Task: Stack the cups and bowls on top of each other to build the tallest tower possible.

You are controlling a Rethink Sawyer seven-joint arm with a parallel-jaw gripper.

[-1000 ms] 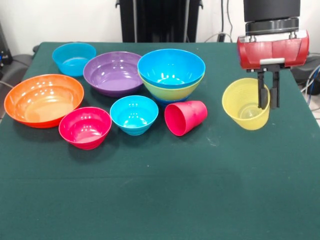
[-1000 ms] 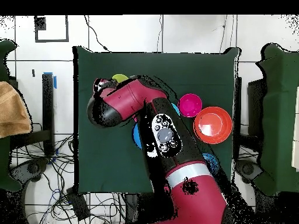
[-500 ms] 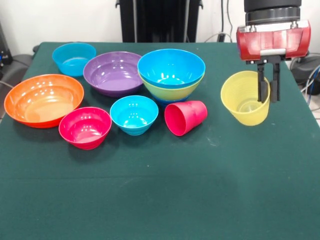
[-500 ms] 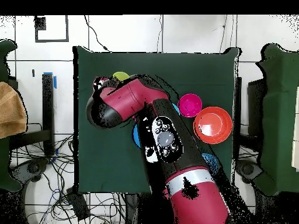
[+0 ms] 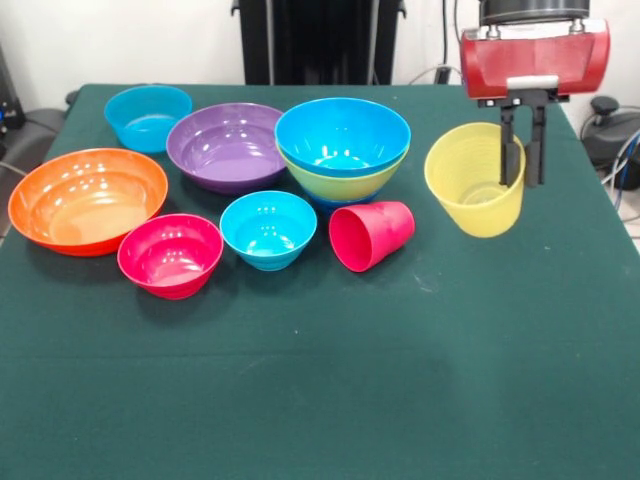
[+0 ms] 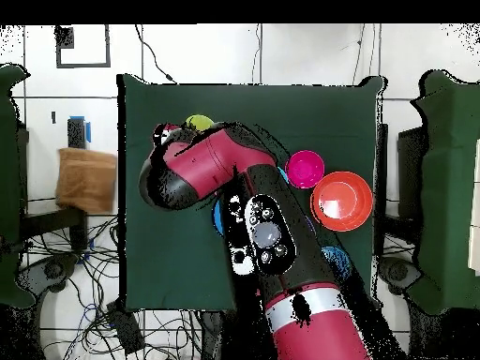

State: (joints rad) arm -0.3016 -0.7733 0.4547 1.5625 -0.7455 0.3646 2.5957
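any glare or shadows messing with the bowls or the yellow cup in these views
Front view: white highlights sit inside the purple bowl, orange bowl and the bright blue bowl, but the shapes stay clear; the yellow cup in the gripper is translucent, and the table shows only soft shadows. Overhead view: the arm hides most bowls; only a sliver of the cup shows.

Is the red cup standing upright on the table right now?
No, the red cup lies on its side on the table, its open mouth facing the front camera.

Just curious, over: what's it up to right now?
Fingers pinch yellow cup by its rim, held off the table. Blue-on-green bowl stack waits alongside. Nothing between them.
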